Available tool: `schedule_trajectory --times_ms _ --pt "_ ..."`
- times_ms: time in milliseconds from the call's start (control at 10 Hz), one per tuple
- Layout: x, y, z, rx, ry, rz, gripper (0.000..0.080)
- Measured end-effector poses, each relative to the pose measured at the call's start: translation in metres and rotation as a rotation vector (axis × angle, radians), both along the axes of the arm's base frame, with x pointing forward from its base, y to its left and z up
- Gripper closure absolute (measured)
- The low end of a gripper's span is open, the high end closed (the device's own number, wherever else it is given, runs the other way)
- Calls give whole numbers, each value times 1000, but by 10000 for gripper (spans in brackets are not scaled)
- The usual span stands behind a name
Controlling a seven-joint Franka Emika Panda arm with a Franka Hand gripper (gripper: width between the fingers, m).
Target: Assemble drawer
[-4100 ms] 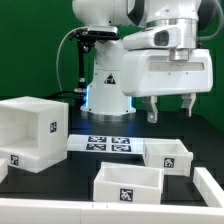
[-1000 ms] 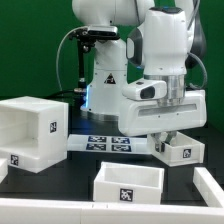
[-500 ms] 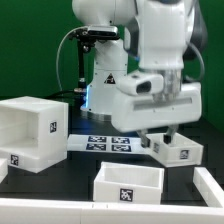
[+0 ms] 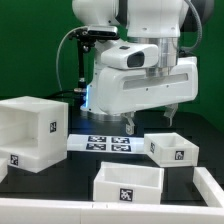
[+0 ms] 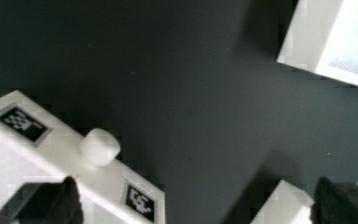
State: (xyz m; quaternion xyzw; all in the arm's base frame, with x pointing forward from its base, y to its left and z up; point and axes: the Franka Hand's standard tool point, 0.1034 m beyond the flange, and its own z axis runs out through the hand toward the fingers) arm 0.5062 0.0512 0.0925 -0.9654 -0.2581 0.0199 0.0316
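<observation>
At the bottom centre of the exterior view the front tray (image 4: pixel 128 182) sits untouched on the table (image 4: pixel 72 168). Behind it, at the frame's right, the second tray (image 4: pixel 172 148) now lies flat and free, where a second ago the tool (image 4: pixel 150 120) was clamped on it. The tool has let go and risen, jaws spread wide and holding nothing (the wrist view shows only dark table and parts of white pieces between them). So this looks like a repositioning done, with the housing (image 4: pixel 30 128) at the left, beside the marker board (image 4: pixel 105 143), not yet filled.
</observation>
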Motion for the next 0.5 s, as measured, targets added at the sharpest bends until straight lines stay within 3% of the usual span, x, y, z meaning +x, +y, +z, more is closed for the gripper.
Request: schedule_trajectory --times_ms 200,300,500 --pt "0 -1 -2 0 5 -1 151" --pt "11 -5 -4 -1 43 -9 151" --pt "64 -15 9 0 68 -11 151"
